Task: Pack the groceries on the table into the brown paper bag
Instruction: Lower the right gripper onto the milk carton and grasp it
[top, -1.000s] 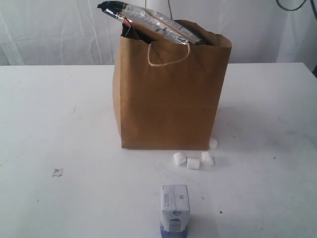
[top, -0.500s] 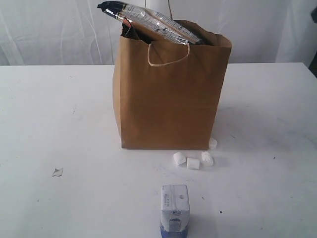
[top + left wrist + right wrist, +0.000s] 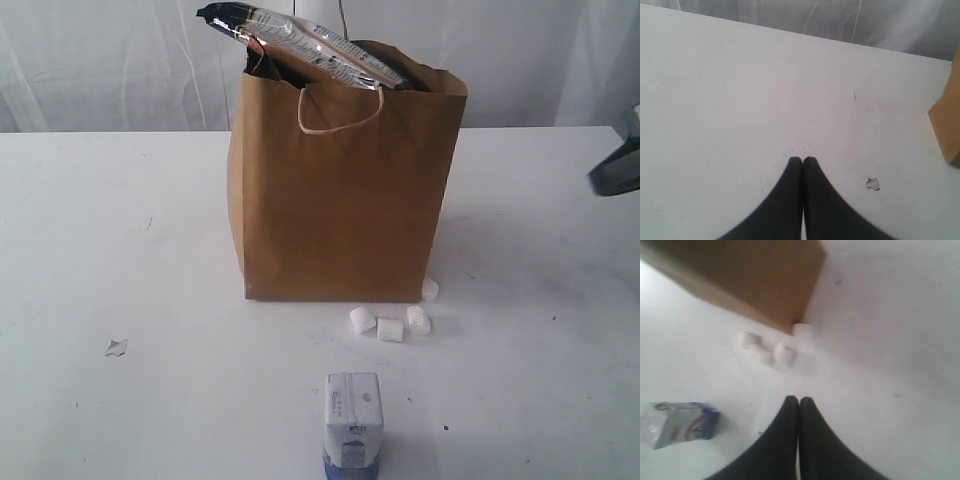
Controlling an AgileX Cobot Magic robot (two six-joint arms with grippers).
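- The carton (image 3: 352,418) stood upright by the near edge of the surface (image 3: 120,250), about midway along it.
- The right pincer (image 3: 799,400) was closed tight, fingers pressed together, holding nothing; it hung over bare surface.
- The left pincer (image 3: 802,159) was closed tight and empty too, above bare surface near a small flake (image 3: 872,184) that lay on the left side of the surface.
- Three marshmallows (image 3: 390,324) lay clustered between the carton and the bag (image 3: 340,200), near its right corner; a fourth sat against that corner.
- The bag stood upright mid-surface, its top open.
- The packet (image 3: 305,42) stuck out of the bag's mouth, tilted, dark end highest and to the left.
- A dark part of the right arm (image 3: 615,170) showed over the right edge.
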